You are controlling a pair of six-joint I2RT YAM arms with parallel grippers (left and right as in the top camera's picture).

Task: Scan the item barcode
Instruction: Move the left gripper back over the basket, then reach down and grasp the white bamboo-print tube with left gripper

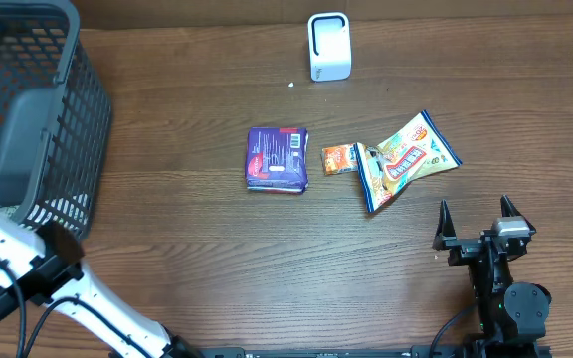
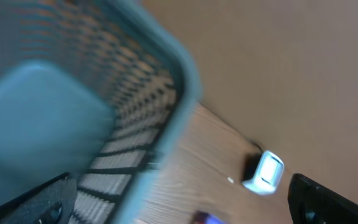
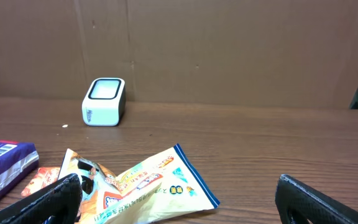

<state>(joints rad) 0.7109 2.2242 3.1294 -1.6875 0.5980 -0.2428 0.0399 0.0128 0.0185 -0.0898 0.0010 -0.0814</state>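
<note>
The white barcode scanner stands at the back of the table, and also shows as the scanner and, blurred, the scanner. Three items lie mid-table: a purple packet with its barcode facing up, a small orange packet, and a yellow snack bag. My right gripper hangs open above the table, in front and to the right of the snack bag, holding nothing. My left gripper is open and empty beside the grey basket's rim, its fingers spread wide.
A grey mesh basket fills the back left corner. The left arm crosses the front left of the table. A brown cardboard wall backs the table behind the scanner.
</note>
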